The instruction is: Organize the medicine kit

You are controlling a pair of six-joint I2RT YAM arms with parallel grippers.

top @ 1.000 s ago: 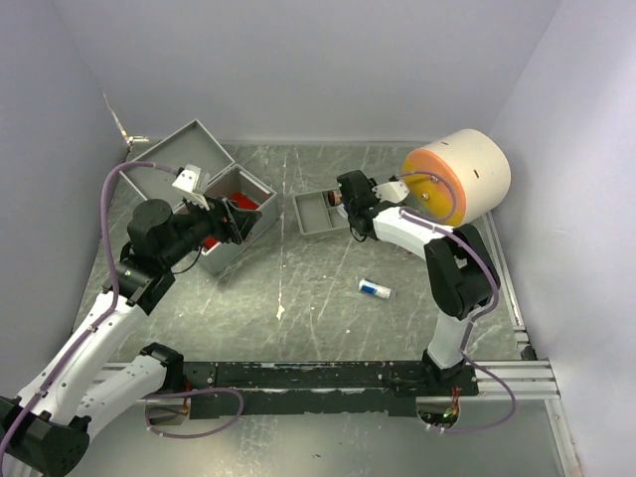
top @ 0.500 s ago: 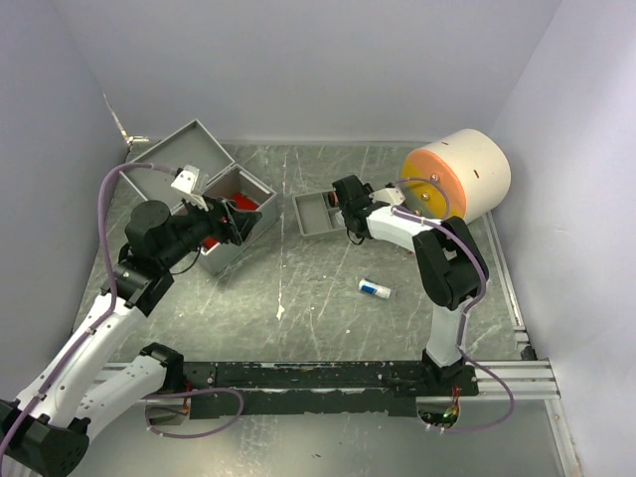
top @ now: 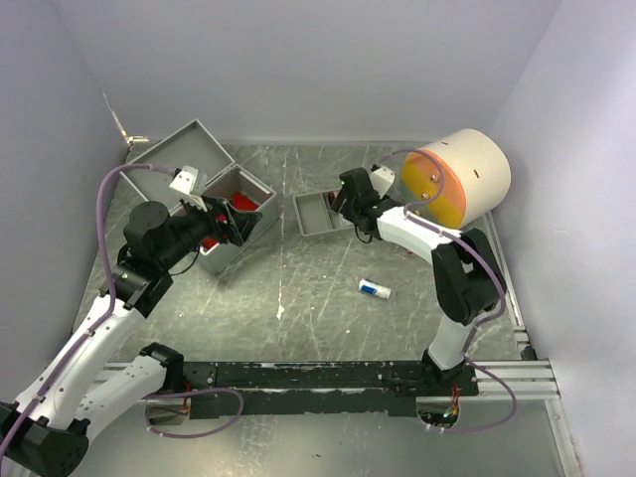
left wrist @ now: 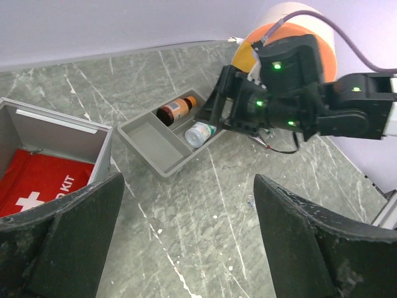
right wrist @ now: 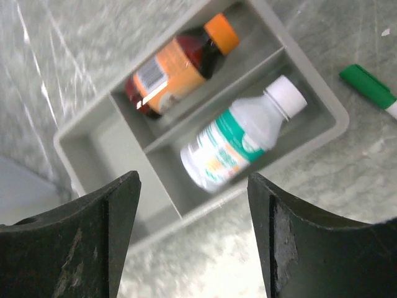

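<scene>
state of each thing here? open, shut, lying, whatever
medicine box, lid open
red first-aid pouch, inside the box
tray, one compartment empty
brown bottle, capped, lying in tray
white bottle, capped, lying in tray
tube, lying loose on table
green marker, lying beside tray
left gripper, open, empty
right gripper, open, empty

You are reading only "KIT", beside a white cross, on the red pouch (left wrist: 43, 181); labels on the brown bottle (left wrist: 175, 110) and white bottle (left wrist: 200, 132) are showing too blurred.

Two bottles: brown (right wrist: 177, 65), white (right wrist: 239, 139); one each: tray (right wrist: 118, 143), case (left wrist: 59, 133), red pouch (left wrist: 37, 183), tube (top: 375, 289), marker (right wrist: 369, 87).
</scene>
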